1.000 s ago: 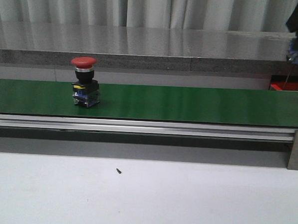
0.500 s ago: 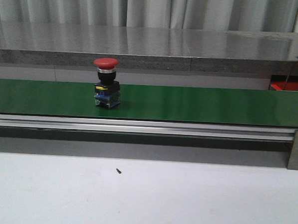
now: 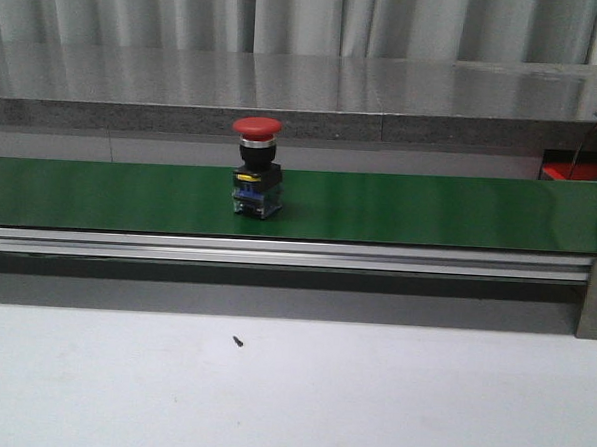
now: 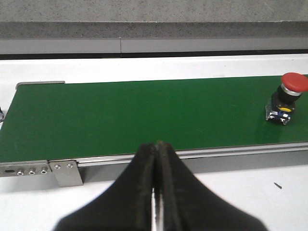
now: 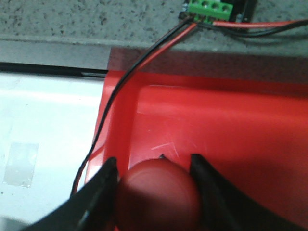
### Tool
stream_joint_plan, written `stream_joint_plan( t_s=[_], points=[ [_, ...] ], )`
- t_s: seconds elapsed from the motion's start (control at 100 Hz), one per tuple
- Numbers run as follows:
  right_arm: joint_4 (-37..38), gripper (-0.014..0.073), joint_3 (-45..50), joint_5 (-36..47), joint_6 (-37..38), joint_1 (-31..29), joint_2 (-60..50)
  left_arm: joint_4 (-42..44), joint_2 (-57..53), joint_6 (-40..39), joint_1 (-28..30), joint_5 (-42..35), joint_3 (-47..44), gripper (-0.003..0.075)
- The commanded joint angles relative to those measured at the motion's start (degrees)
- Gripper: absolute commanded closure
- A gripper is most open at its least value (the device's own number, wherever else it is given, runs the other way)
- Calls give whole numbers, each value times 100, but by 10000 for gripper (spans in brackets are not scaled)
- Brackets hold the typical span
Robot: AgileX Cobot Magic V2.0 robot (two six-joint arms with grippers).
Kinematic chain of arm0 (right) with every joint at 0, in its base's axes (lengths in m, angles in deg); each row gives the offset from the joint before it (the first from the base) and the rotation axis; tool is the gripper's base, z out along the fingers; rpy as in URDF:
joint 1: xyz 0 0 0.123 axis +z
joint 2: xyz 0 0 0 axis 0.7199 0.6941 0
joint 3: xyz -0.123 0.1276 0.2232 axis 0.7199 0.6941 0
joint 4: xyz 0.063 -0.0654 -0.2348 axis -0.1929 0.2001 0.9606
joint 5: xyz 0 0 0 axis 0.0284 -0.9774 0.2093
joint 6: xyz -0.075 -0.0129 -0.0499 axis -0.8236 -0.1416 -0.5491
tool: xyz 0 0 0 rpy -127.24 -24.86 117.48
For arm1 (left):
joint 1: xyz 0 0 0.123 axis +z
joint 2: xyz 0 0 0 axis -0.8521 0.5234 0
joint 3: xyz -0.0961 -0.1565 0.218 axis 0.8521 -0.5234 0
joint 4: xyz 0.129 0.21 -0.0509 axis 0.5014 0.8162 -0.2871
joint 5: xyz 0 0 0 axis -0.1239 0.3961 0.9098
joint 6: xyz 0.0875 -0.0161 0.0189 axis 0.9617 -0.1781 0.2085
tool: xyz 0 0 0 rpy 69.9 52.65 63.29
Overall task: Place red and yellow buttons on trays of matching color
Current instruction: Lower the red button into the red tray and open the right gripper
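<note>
A red button [image 3: 256,171] with a black and blue base stands upright on the green conveyor belt [image 3: 429,210], left of its middle. It also shows in the left wrist view, the red button [image 4: 288,96] far off to one side of my left gripper [image 4: 156,144], which is shut and empty in front of the belt's rail. My right gripper [image 5: 154,166] holds a second red button [image 5: 158,195] by its cap, over the red tray [image 5: 226,130]. A corner of the red tray [image 3: 566,173] shows behind the belt at the far right. No yellow button or yellow tray is in view.
Red and black wires [image 5: 130,77] run from a green terminal block [image 5: 209,9] over the red tray's rim, close to my right gripper. A grey stone ledge [image 3: 286,88] runs behind the belt. An aluminium rail [image 3: 277,252] edges the belt's front, with the white table [image 3: 290,393] before it.
The red button on the belt has travelled to the right. My right arm, seen at the top right a second ago, has all but left the front view.
</note>
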Motion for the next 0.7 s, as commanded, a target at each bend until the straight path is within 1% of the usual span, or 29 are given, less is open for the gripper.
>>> stream_joint_plan(
  t_s=[0.0, 0.21, 0.28, 0.35, 0.39, 0.42, 0.47, 0.54, 0.59, 0.69],
  points=[
    [-164, 398, -239, 294, -17, -27, -300, -112, -1, -1, -42, -396, 152, 740],
    [-164, 398, -239, 201, -17, -27, -66, -112, -1, -1, -42, -396, 152, 739],
    [-164, 382, -239, 195, -17, -27, -46, -112, -1, -1, -42, -396, 152, 740],
    [-164, 316, -239, 200, -17, -27, -46, -112, -1, -1, -42, -396, 152, 740],
    [-164, 241, -239, 194, -17, -27, -52, -112, -1, -1, -42, -396, 152, 740],
    [-164, 204, -239, 176, -17, -27, -58, -112, -1, -1, -42, -396, 152, 740],
    [-164, 107, -239, 147, -17, -27, -97, -112, -1, -1, -42, -396, 152, 740],
    [-164, 16, -239, 135, -17, -27, -190, -112, -1, -1, -42, -396, 152, 740],
    [-164, -9, -239, 148, -17, -27, -287, -112, -1, -1, -42, -396, 152, 740],
    [-160, -8, -239, 133, -17, -27, -557, -112, -1, -1, -42, -396, 152, 740]
  ],
)
